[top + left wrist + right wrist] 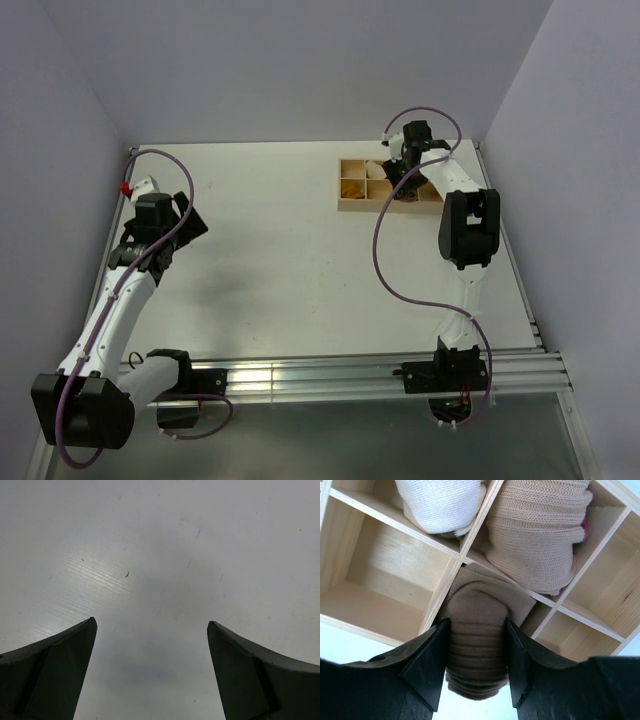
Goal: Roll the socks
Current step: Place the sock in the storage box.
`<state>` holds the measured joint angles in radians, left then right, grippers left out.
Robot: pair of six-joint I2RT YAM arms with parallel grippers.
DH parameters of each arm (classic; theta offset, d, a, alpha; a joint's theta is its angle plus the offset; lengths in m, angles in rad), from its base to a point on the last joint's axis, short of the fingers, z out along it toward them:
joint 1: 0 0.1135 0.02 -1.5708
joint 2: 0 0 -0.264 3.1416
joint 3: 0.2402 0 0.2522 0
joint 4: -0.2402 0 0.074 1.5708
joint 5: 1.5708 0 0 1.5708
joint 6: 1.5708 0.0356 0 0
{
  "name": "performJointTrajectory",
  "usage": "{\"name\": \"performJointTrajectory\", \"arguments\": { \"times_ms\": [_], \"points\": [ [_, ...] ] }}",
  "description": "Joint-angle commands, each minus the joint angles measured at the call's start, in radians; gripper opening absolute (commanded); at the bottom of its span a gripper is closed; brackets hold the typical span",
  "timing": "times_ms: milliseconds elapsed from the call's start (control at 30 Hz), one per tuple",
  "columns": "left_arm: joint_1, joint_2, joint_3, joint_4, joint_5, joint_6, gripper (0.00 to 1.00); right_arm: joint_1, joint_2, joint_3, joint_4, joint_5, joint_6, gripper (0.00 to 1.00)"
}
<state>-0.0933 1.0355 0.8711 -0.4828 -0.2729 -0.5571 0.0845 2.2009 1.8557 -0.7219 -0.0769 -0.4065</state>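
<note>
Straddled the rolled tan-brown sock in the wooden box with right gripper, pinch uncertain; held left gripper spread above table.

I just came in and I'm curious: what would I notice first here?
Probably the brown sock roll pinched by the right gripper over a wooden box at the table's far right. A white bundle and a tan bundle fill compartments beside it; the left gripper hangs wide open over bare table.

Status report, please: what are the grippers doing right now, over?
Left gripper open, empty, over table. Right gripper shut on brown sock roll in wooden box compartment. Nothing blocking.
</note>
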Motion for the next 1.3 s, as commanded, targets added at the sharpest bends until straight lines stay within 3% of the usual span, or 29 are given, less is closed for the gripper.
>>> {"name": "performJointTrajectory", "arguments": {
  "times_ms": [0,500,1267],
  "points": [
    [-0.003,-0.025,0.0,0.029,0.015,0.022,0.98,0.001,-0.073,0.028,-0.033,-0.021,0.018,0.55],
    [-0.005,-0.022,-0.003,0.033,0.031,0.022,0.98,0.003,-0.13,0.062,-0.033,0.017,0.093,0.6],
    [-0.003,-0.025,-0.006,0.043,0.058,0.025,0.97,0.001,-0.187,-0.082,-0.024,0.103,0.207,0.41]
  ]
}}
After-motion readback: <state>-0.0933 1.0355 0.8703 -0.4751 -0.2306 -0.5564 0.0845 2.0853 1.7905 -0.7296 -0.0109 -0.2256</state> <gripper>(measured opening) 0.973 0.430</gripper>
